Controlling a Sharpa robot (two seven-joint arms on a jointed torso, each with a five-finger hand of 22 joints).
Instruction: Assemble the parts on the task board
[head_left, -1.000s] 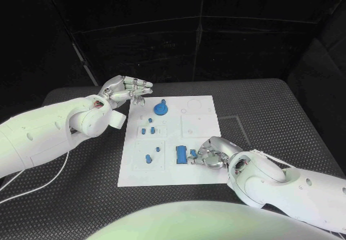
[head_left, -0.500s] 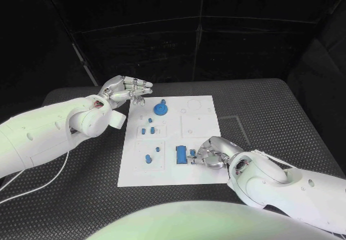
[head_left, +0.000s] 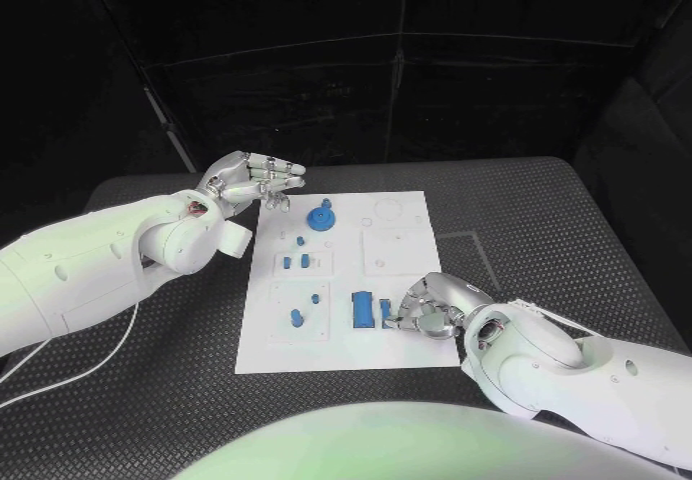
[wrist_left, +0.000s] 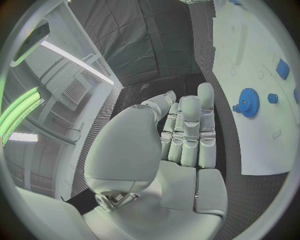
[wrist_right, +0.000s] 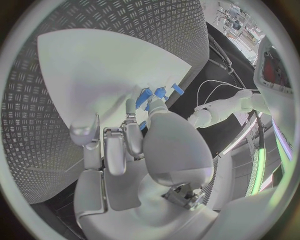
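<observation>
Head view: right hand (head_left: 423, 308) rests on the near right part of the white task board (head_left: 404, 215), its fingers curled down beside a small blue peg (head_left: 387, 306) and a blue block (head_left: 362, 309); whether they grip the peg cannot be told. Left hand (head_left: 254, 178) hovers off the board's far left corner, fingers curled together, holding nothing. A blue gear (head_left: 322, 216) lies near it on the board.
</observation>
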